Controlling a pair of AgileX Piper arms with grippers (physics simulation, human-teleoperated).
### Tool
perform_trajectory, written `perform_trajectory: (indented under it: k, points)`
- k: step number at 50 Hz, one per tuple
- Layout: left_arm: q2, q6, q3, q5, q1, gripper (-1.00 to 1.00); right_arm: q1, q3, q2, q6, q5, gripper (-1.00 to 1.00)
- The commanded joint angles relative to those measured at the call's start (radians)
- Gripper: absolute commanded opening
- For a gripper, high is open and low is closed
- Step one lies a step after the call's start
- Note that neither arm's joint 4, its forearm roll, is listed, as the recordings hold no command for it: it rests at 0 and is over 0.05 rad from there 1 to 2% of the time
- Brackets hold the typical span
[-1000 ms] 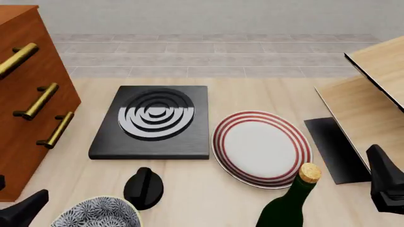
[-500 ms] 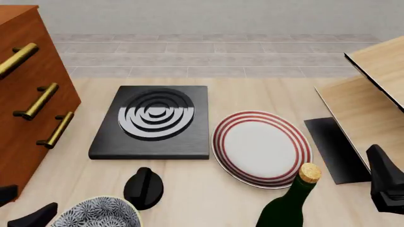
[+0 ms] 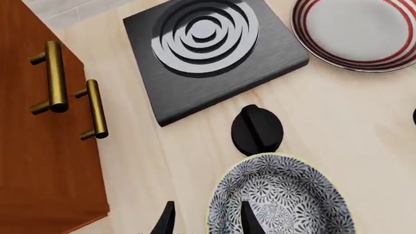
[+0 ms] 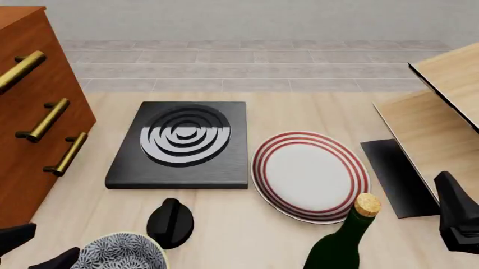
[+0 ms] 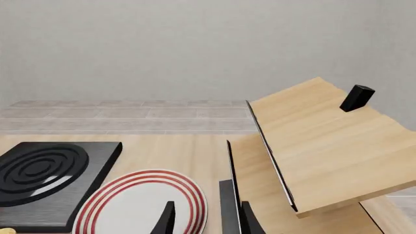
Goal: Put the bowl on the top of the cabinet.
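Note:
The bowl (image 4: 120, 253), blue-grey and white with a floral pattern, sits on the table at the near left edge of the front view. In the left wrist view the bowl (image 3: 286, 200) lies just ahead of my left gripper (image 3: 206, 222). That gripper is open, with one finger (image 3: 250, 219) over the bowl's inside and the other outside its rim. The reddish-brown cabinet (image 4: 30, 117) with brass handles stands at the far left; its top is partly in view. My left gripper (image 4: 41, 249) is low beside the bowl. My right gripper (image 5: 208, 222) is open and empty at the right (image 4: 456, 218).
A black hob slab (image 4: 179, 143) lies mid-table, with a black knob-shaped object (image 4: 170, 222) right behind the bowl. A white plate with red rings (image 4: 309, 175), a corked green bottle (image 4: 340, 241) and a pale wood shelf unit (image 4: 441, 112) fill the right side.
My left gripper has dropped lower and shifted right towards the bowl's rim. The bowl and the right arm have not moved.

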Motion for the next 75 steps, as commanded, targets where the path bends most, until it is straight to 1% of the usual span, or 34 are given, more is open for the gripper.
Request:
perform_trajectory:
  k: [1,7,16,20,31,41,45,46,47,54,63,66,75]
  points:
    - [-0.006,0.017,0.023,0.008,-0.013,1.00,0.000,0.000,0.000,0.000,0.000,1.00]
    - [-0.022,0.016,0.033,0.027,-0.029,1.00,0.000,0.000,0.000,0.000,0.000,1.00]
    - [0.003,0.023,0.045,0.002,-0.021,1.00,0.000,0.000,0.000,0.000,0.000,1.00]
    - [-0.008,0.025,0.065,0.004,-0.025,1.00,0.000,0.000,0.000,0.000,0.000,1.00]
    - [-0.001,0.024,0.083,-0.010,-0.030,1.00,0.000,0.000,0.000,0.000,0.000,1.00]
    - [0.020,0.025,0.110,-0.047,-0.027,1.00,0.000,0.000,0.000,0.000,0.000,1.00]
    - [0.038,0.018,0.113,-0.061,-0.023,1.00,0.000,0.000,0.000,0.000,0.000,1.00]
    - [0.055,0.001,0.115,-0.068,-0.025,1.00,0.000,0.000,0.000,0.000,0.000,1.00]
    - [0.056,0.001,0.115,-0.069,-0.025,1.00,0.000,0.000,0.000,0.000,0.000,1.00]
    - [0.054,0.018,0.142,-0.083,-0.015,1.00,0.000,0.000,0.000,0.000,0.000,1.00]
    - [0.085,0.015,0.166,-0.123,-0.006,1.00,0.000,0.000,0.000,0.000,0.000,1.00]
    - [0.084,0.025,0.180,-0.133,-0.001,1.00,0.000,0.000,0.000,0.000,0.000,1.00]
    - [0.121,0.030,0.190,-0.167,0.005,1.00,0.000,0.000,0.000,0.000,0.000,1.00]
